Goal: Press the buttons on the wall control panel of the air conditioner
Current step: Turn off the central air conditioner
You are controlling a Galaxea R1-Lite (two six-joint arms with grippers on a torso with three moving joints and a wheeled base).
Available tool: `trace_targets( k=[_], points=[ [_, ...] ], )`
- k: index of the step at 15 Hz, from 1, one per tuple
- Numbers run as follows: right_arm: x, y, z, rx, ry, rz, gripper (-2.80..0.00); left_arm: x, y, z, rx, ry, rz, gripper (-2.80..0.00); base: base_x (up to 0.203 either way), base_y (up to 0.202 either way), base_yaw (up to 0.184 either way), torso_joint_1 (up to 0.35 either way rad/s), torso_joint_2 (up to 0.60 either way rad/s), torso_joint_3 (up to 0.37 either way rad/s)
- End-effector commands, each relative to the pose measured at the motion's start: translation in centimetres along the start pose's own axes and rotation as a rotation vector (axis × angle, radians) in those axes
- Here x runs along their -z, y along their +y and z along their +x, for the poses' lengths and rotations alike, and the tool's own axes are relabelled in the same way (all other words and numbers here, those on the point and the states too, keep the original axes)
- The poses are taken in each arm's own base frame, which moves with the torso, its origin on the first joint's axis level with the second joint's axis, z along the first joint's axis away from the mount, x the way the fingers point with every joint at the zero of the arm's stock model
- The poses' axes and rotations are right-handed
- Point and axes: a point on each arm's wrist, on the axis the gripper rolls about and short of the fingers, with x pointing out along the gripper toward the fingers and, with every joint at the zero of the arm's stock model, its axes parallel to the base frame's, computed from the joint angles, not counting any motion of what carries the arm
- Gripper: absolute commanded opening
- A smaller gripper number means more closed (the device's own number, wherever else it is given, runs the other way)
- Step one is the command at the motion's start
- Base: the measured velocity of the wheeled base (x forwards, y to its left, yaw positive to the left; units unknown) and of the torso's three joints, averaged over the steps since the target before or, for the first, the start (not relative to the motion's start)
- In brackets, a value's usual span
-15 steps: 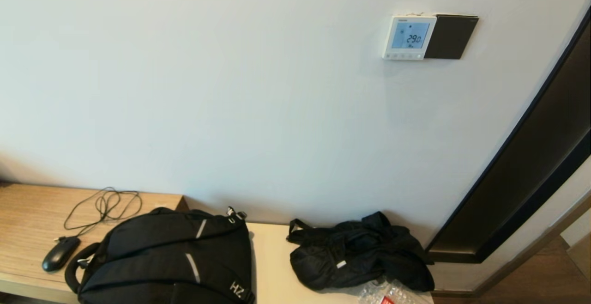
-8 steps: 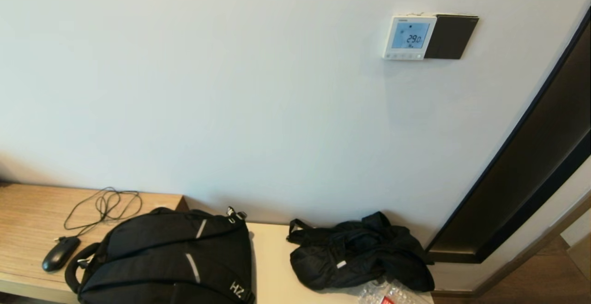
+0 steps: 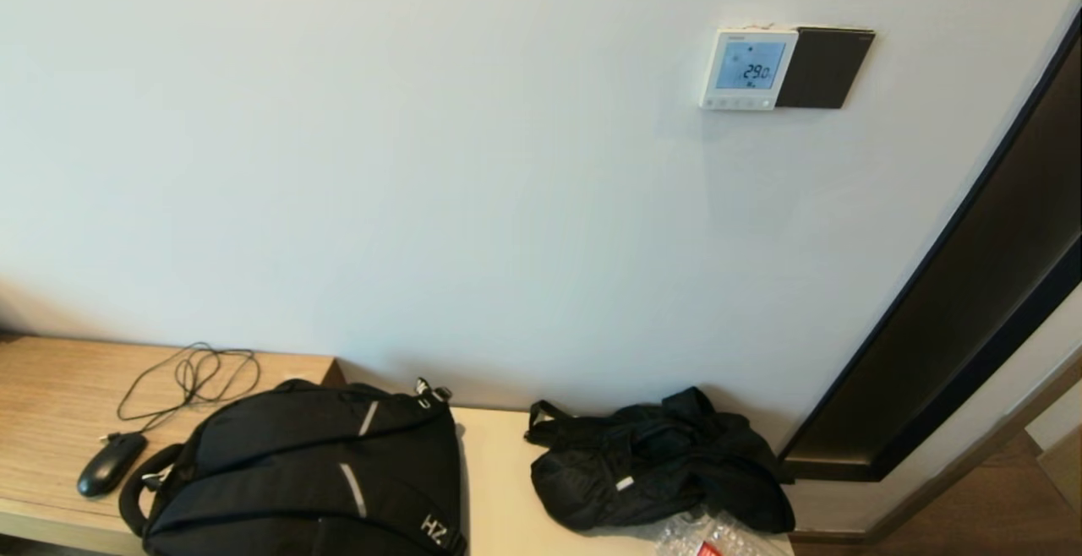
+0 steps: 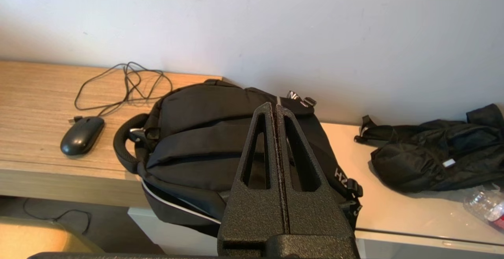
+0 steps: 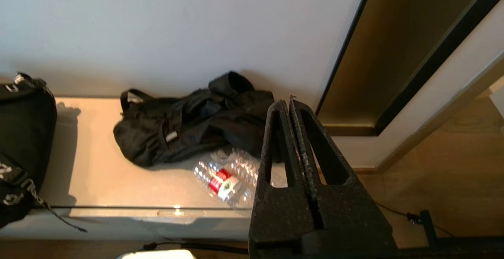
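The air conditioner's wall control panel (image 3: 747,68) is a small white square high on the wall at the right, its screen lit pale blue and reading 29.0. The buttons (image 3: 737,102) are a row of tiny white keys along its lower edge. Neither gripper shows in the head view. My left gripper (image 4: 274,107) is shut and empty, low over the black backpack (image 4: 220,141). My right gripper (image 5: 287,104) is shut and empty, low near the bench's right end, far below the panel.
A plain dark-brown square panel (image 3: 824,68) sits right of the white one. On the bench (image 3: 494,497) lie a black backpack (image 3: 313,476), a black mouse (image 3: 110,463) with its cord, a crumpled black bag (image 3: 659,459) and a plastic bottle (image 5: 226,180). A dark door frame (image 3: 964,302) stands at the right.
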Motion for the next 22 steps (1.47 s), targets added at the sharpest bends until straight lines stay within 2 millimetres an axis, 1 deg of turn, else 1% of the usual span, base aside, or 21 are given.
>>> trace_targets(
  k=[1, 3, 4, 9, 10, 14, 16, 22],
  points=[
    [2.9, 0.2, -1.3, 0.011, -0.048, 0.001, -2.8, 0.0, 0.0, 0.0, 0.0, -0.001, -0.001, -2.8, 0.0, 0.0, 0.0, 0.0, 0.0, 0.0],
    [4.7, 0.4, -1.3, 0.007, -0.035, 0.0, -2.8, 0.0, 0.0, 0.0, 0.0, -0.001, -0.001, -2.8, 0.0, 0.0, 0.0, 0.0, 0.0, 0.0],
    [5.2, 0.4, -1.4, 0.006, -0.039, 0.0, -2.8, 0.0, 0.0, 0.0, -0.001, -0.001, -0.001, -2.8, 0.0, 0.0, 0.0, 0.0, 0.0, 0.0],
    [6.1, 0.6, -2.4, -0.026, -0.125, 0.0, -2.8, 0.0, 0.0, 0.0, 0.0, -0.001, -0.001, -2.8, 0.0, 0.0, 0.0, 0.0, 0.0, 0.0],
    [6.6, 0.7, -2.2, -0.043, -0.101, 0.0, -2.8, 0.0, 0.0, 0.0, 0.0, -0.001, -0.001, -2.8, 0.0, 0.0, 0.0, 0.0, 0.0, 0.0],
    [6.6, 0.7, -2.2, -0.045, -0.106, 0.013, -2.8, 0.0, 0.0, 0.0, -0.001, -0.001, -0.001, -2.8, 0.0, 0.0, 0.0, 0.0, 0.0, 0.0],
    [6.5, 0.7, -2.2, -0.045, -0.108, 0.059, -2.8, 0.0, 0.0, 0.0, 0.0, -0.001, -0.001, -2.8, 0.0, 0.0, 0.0, 0.0, 0.0, 0.0],
    [6.5, 0.6, -2.1, -0.039, -0.149, 0.073, -2.8, 0.0, 0.0, 0.0, 0.0, -0.001, -0.001, -2.8, 0.0, 0.0, 0.0, 0.0, 0.0, 0.0]
  ],
)
